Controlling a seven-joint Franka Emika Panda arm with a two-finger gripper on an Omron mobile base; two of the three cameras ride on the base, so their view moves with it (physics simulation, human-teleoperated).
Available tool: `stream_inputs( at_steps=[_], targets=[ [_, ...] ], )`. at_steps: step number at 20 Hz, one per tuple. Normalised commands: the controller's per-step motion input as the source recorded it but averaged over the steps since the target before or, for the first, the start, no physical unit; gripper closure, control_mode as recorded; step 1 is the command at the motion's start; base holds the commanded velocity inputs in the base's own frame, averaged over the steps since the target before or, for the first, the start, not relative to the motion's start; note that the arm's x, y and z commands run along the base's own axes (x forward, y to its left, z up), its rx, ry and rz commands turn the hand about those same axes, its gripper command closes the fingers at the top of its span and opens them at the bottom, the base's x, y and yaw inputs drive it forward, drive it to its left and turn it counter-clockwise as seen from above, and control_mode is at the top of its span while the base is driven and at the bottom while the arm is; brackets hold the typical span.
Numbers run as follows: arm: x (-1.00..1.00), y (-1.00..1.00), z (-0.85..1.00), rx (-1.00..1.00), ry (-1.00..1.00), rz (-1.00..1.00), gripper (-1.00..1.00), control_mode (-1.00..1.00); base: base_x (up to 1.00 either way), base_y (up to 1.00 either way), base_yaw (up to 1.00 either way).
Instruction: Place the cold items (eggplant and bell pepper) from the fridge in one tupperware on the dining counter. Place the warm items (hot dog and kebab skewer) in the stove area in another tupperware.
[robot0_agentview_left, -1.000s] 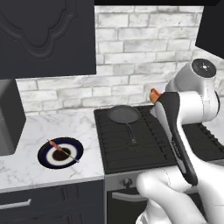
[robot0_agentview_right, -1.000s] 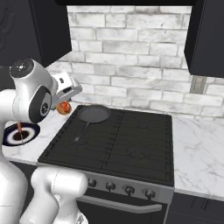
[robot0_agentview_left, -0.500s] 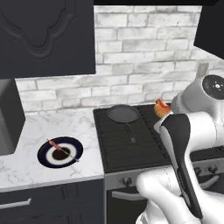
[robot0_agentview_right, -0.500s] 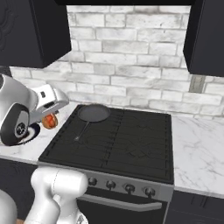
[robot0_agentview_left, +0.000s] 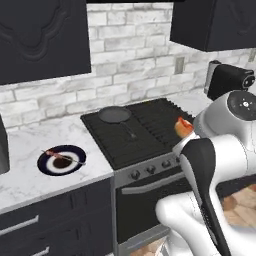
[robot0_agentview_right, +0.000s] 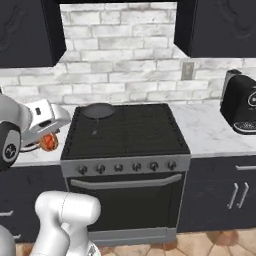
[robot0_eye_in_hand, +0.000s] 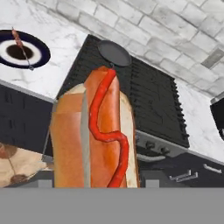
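Pincer (robot0_agentview_right: 46, 136) part-open, clamped on hot dog (robot0_eye_in_hand: 94, 131), held out from stove (robot0_agentview_right: 125, 130); carry level so bun rides steady to tupperware

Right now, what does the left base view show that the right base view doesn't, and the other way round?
Left base view alone: a dark plate on the marble counter left of the stove, with the kebab skewer lying on it.
Right base view alone: the stove's full front, with oven door handle, and two cabinet handles at lower right.
Both: stove, frying pan, coffee machine, and the hot dog in the gripper.
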Motion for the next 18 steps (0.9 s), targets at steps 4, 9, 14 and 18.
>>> stream_inputs(
  at_steps=[4,9,14,18],
  targets=[
    [0.0,0.0,0.0,0.0,0.0,0.0,1.0,1.0,-0.57,0.07,-0.82],
    [0.0,0.0,0.0,0.0,0.0,0.0,1.0,1.0,-0.54,0.07,-0.84],
    [0.0,0.0,0.0,0.0,0.0,0.0,1.0,1.0,-0.76,0.04,-0.75],
    [0.0,0.0,0.0,0.0,0.0,0.0,1.0,1.0,-1.0,-0.17,-0.51]
  ],
)
